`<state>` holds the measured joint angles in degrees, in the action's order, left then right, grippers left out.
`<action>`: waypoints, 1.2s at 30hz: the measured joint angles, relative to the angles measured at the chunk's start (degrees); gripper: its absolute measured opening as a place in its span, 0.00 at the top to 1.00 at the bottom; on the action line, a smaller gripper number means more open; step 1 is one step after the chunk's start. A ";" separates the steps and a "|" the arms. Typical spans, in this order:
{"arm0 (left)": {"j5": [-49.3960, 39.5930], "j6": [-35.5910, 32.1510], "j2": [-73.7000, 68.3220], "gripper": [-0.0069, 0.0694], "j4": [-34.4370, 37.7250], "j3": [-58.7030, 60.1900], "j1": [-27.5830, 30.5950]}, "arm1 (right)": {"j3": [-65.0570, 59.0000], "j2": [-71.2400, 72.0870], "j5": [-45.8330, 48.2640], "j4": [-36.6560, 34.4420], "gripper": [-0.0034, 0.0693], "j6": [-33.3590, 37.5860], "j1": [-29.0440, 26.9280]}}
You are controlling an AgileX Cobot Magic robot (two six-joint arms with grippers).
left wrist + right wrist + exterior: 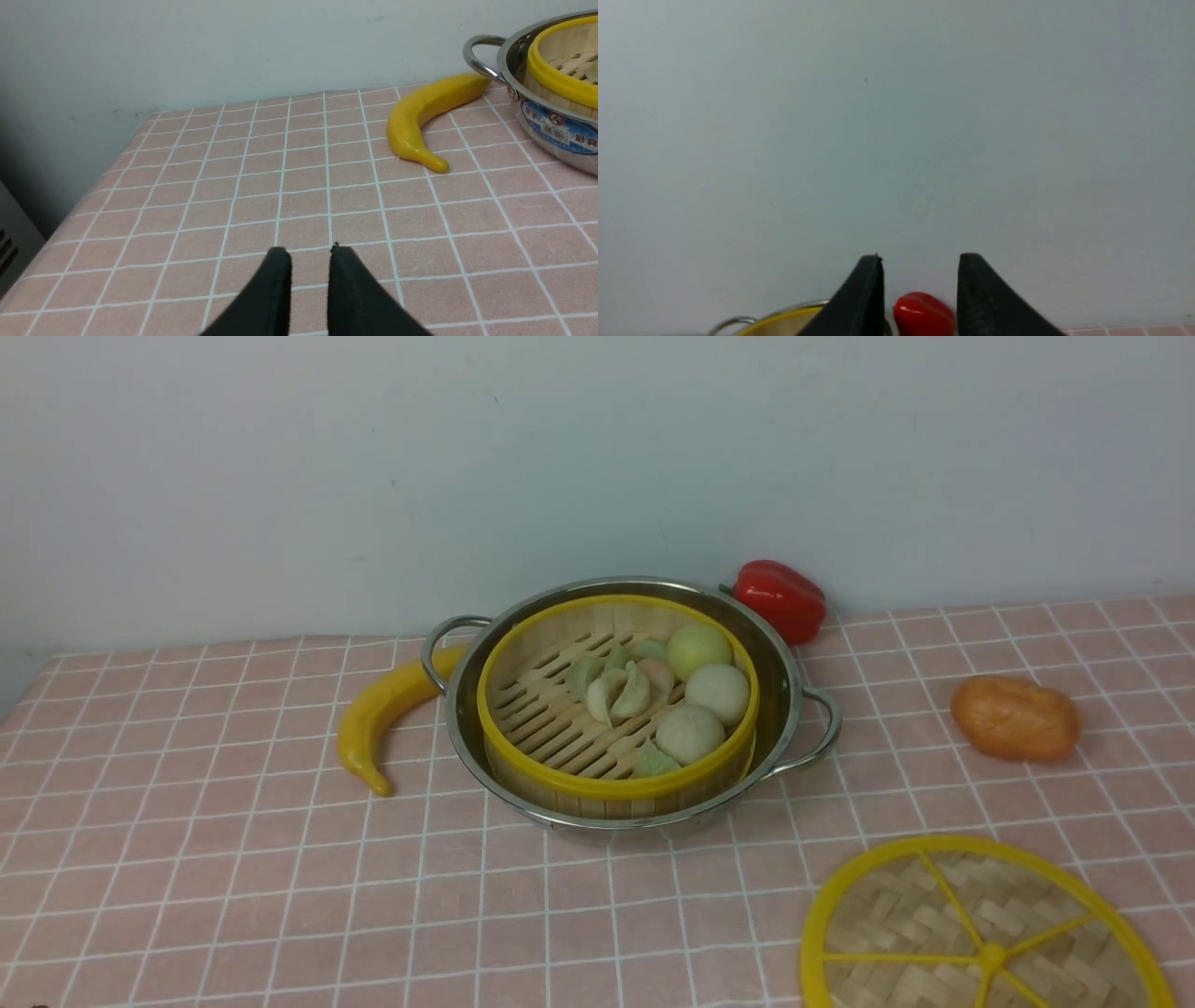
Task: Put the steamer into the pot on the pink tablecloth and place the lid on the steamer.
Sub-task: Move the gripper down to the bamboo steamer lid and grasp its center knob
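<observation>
Front view: the pink tablecloth covers the desk. The pot stands toward the far edge, about midway along it, with the steamer seated inside it, uncovered; round buns and dumplings lie on its slats. The lid lies flat at the near right corner, well apart from the pot. A banana curves beside the pot's left handle, a red pepper sits behind the pot at the far edge, and an orange lumpy food piece rests toward the right edge. Neither gripper shows here.

Left wrist view: the left gripper hangs over bare tablecloth, its jaws a narrow gap apart with nothing between them. The banana lies beyond, its far end by the pot and its handle.

Right wrist view: the right gripper faces the wall, jaws parted and empty; the red pepper and the steamer's rim show beyond.
</observation>
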<state>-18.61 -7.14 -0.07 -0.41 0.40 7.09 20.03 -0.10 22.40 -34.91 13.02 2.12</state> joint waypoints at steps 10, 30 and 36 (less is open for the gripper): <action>0.00 0.00 0.00 0.73 -0.02 0.00 0.00 | 8.30 -5.77 26.96 2.51 0.62 -2.11 0.00; 0.00 -0.57 0.00 0.69 -0.02 0.00 0.00 | 25.95 -67.65 41.21 12.00 0.62 13.29 6.03; 0.00 -0.57 0.00 0.67 -0.07 0.00 0.00 | 31.19 -82.00 38.72 20.26 0.62 6.95 14.35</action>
<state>-18.61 -7.71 -0.07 -0.48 0.40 7.09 51.22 -82.10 61.12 -14.65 19.97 16.47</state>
